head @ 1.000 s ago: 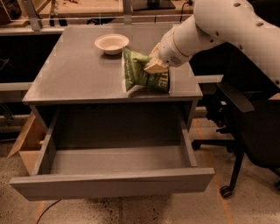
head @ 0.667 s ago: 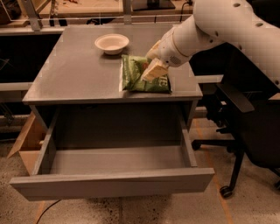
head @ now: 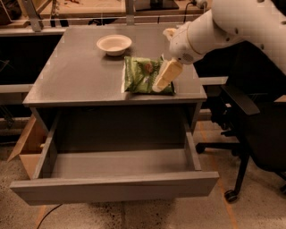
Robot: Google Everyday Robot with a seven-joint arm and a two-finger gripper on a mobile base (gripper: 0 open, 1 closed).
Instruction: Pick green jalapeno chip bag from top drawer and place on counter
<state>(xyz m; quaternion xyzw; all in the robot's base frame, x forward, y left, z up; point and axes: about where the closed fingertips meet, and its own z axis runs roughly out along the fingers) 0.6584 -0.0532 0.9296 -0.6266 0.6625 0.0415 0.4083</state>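
Green chip bag (head: 142, 76) lies flat on the counter (head: 76, 76), at its front-right area, close to the front edge. Gripper (head: 164, 77) sits low over the bag's right end, overlapping it in view; contact not certain, and it is fully open. White arm (head: 232, 22) comes in from the counter's right rear.

Small white bowl (head: 114, 44) on the counter behind the bag, apart from it. Top drawer (head: 116, 188) stands pulled out below the counter's front. Black office chair (head: 250, 129) right of the counter. Cardboard box (head: 27, 147) on the floor at the counter's lower left. Wooden bench (head: 89, 9) behind the counter.
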